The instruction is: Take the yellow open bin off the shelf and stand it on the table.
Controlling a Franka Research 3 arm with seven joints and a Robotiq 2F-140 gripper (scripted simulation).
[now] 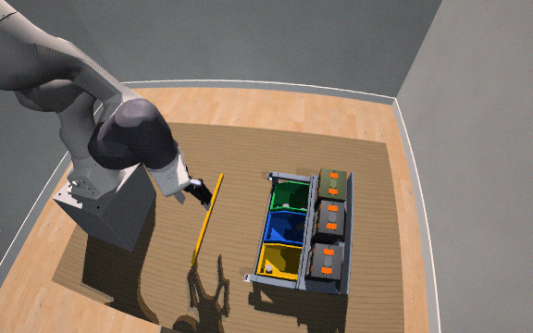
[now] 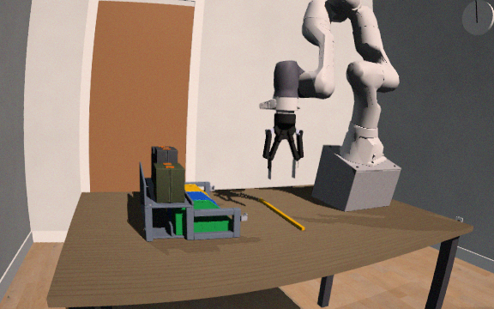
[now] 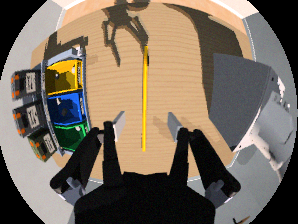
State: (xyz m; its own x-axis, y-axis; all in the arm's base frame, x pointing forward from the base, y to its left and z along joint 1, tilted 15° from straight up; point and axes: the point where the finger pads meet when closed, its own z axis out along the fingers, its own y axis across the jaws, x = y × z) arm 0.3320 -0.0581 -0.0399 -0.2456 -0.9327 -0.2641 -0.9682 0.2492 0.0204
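Note:
The yellow open bin [image 1: 287,259] [image 3: 57,84] [image 2: 193,188] sits in the lower front row of the grey shelf [image 1: 276,281] [image 2: 214,235], at one end, with a small pale part inside. The blue bin [image 1: 290,228] [image 3: 67,100] is beside it, and the green bin [image 1: 294,193] [image 3: 75,132] [image 2: 210,226] is at the other end. My gripper [image 2: 282,172] [image 3: 146,117] is open and empty, pointing down, high above the table on the robot-base side of the shelf, away from all bins. In the top view its fingers partly hide each other.
A thin yellow bar [image 1: 207,219] [image 2: 282,215] [image 3: 145,100] lies on the table [image 2: 144,275] between the shelf and the robot's base block [image 2: 371,189]. Two dark grey cases [image 1: 327,261] [image 1: 331,217] and an olive case [image 1: 332,184] [image 2: 169,182] stand on the shelf's upper level, behind the bins.

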